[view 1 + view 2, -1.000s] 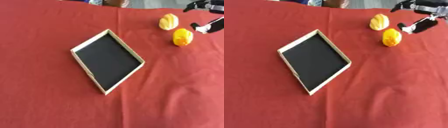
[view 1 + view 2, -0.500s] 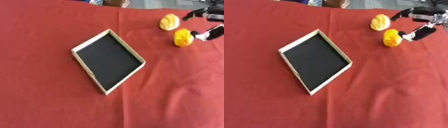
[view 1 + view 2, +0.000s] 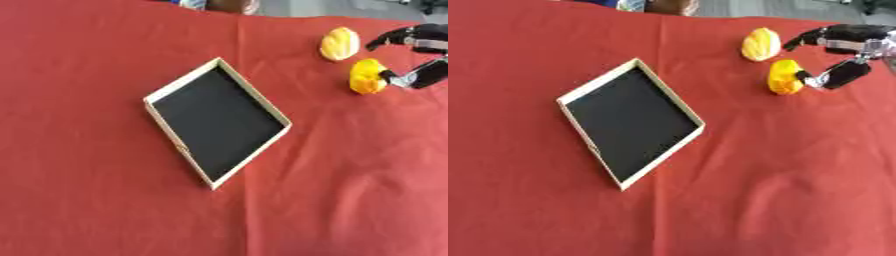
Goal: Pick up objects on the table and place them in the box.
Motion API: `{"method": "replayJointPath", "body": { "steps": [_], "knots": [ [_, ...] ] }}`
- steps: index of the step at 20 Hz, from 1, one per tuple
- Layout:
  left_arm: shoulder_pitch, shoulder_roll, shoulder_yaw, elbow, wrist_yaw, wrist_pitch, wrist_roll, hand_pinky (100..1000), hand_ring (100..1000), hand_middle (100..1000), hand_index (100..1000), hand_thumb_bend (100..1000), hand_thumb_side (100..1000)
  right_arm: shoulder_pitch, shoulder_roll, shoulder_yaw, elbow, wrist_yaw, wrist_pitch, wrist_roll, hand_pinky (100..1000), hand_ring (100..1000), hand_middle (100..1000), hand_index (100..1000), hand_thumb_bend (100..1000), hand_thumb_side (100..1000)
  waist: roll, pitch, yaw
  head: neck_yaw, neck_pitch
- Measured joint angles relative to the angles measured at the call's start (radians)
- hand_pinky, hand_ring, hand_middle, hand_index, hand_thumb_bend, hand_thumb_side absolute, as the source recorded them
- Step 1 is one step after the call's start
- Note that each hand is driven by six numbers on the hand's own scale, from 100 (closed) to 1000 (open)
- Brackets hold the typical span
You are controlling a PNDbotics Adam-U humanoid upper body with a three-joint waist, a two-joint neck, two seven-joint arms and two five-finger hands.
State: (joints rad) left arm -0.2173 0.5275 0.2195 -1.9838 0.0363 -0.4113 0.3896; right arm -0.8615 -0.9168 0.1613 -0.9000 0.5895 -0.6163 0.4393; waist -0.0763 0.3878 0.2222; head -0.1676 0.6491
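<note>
One fingertip touches rounded yellow object (image 3: 782, 77)

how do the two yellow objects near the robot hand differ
The far yellow object is paler, a yellow-orange, and lies nearer the table's far edge; the near yellow object is a deeper yellow and sits closer to the box. The right robot hand has a fingertip against the near one, while the far one lies untouched with a gap beside the hand. Both are small, rounded and rest on the red cloth, outside the box.
</note>
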Motion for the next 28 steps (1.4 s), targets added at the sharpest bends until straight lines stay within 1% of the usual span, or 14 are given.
{"method": "replayJointPath", "body": {
  "steps": [2, 5, 6, 7, 9, 10, 11, 12, 14, 15, 16, 18, 22, 28],
  "knots": [
    [0.0, 0.0, 0.0, 0.0, 0.0, 0.001, -0.001, 819, 699, 833, 888, 100, 653, 0.0, 0.006, 0.0, 0.007, 0.004, 0.001, 0.0, 992, 1000, 874, 970, 100, 483, 0.0, 0.002, 0.0, 0.0, 0.0],
    [0.0, -0.001, 0.0, 0.0, 0.001, 0.002, -0.003, 819, 699, 834, 887, 100, 654, 0.0, 0.008, 0.001, 0.007, 0.008, -0.002, 0.007, 992, 1000, 861, 961, 100, 443, -0.001, 0.006, 0.0, 0.0, 0.001],
    [0.0, -0.001, 0.0, 0.0, 0.002, 0.002, -0.004, 819, 699, 834, 887, 100, 655, 0.0, 0.009, 0.001, 0.007, 0.008, -0.004, 0.012, 992, 1000, 836, 940, 100, 349, -0.002, 0.006, 0.0, 0.0, 0.001],
    [0.0, -0.001, 0.0, 0.0, 0.003, 0.003, -0.005, 819, 699, 834, 887, 100, 656, 0.0, 0.009, 0.001, 0.007, 0.009, -0.007, 0.018, 992, 1000, 831, 935, 100, 366, -0.003, 0.006, 0.0, 0.0, 0.001],
    [-0.001, -0.001, 0.0, 0.0, 0.005, 0.003, -0.006, 819, 699, 834, 887, 100, 657, 0.001, 0.011, 0.006, 0.007, 0.014, -0.011, 0.035, 987, 1000, 772, 897, 100, 463, -0.005, 0.007, 0.002, 0.0, 0.002],
    [-0.001, -0.001, 0.0, 0.0, 0.006, 0.003, -0.006, 819, 699, 834, 887, 100, 657, 0.001, 0.014, 0.006, 0.007, 0.016, -0.013, 0.042, 983, 1000, 736, 871, 100, 468, -0.006, 0.007, 0.002, 0.001, 0.002],
    [-0.002, -0.001, 0.0, 0.0, 0.007, 0.003, -0.006, 819, 699, 834, 887, 100, 658, 0.001, 0.016, 0.006, 0.007, 0.016, -0.014, 0.049, 981, 1000, 716, 859, 100, 464, -0.006, 0.008, 0.004, 0.001, 0.004],
    [-0.002, -0.001, 0.0, 0.0, 0.007, 0.003, -0.006, 819, 699, 834, 886, 100, 658, 0.001, 0.016, 0.006, 0.008, 0.016, -0.017, 0.055, 972, 995, 638, 804, 100, 453, -0.006, 0.009, 0.005, 0.002, 0.005],
    [-0.002, -0.001, 0.0, 0.0, 0.008, 0.003, -0.006, 819, 699, 835, 886, 100, 658, 0.0, 0.018, 0.006, 0.012, 0.016, -0.02, 0.06, 954, 968, 571, 746, 100, 435, -0.006, 0.01, 0.005, 0.002, 0.007],
    [-0.002, -0.001, 0.0, 0.0, 0.008, 0.003, -0.007, 819, 699, 835, 886, 100, 659, 0.0, 0.021, 0.006, 0.014, 0.016, -0.02, 0.06, 952, 965, 561, 736, 100, 430, -0.006, 0.01, 0.006, 0.002, 0.008],
    [-0.002, -0.001, 0.0, 0.0, 0.008, 0.004, -0.007, 820, 699, 835, 885, 100, 660, 0.0, 0.024, 0.006, 0.016, 0.016, -0.02, 0.059, 942, 948, 526, 689, 100, 399, -0.006, 0.01, 0.006, 0.002, 0.009],
    [-0.002, -0.001, 0.0, 0.0, 0.008, 0.004, -0.008, 820, 699, 835, 885, 100, 662, -0.001, 0.028, 0.006, 0.019, 0.016, -0.019, 0.051, 930, 926, 491, 640, 100, 363, -0.006, 0.01, 0.007, 0.003, 0.009],
    [-0.002, -0.002, 0.0, 0.0, 0.008, 0.005, -0.009, 820, 699, 835, 884, 100, 660, -0.002, 0.033, 0.006, 0.02, 0.009, -0.02, 0.015, 911, 892, 453, 563, 100, 284, -0.006, 0.01, 0.007, 0.003, 0.009],
    [-0.002, -0.005, 0.0, 0.0, 0.009, 0.005, -0.009, 820, 700, 835, 884, 100, 659, 0.007, 0.034, 0.001, -0.005, -0.05, -0.036, -0.044, 897, 863, 449, 552, 100, 227, -0.006, 0.009, 0.008, 0.003, 0.009]
  ]
}}
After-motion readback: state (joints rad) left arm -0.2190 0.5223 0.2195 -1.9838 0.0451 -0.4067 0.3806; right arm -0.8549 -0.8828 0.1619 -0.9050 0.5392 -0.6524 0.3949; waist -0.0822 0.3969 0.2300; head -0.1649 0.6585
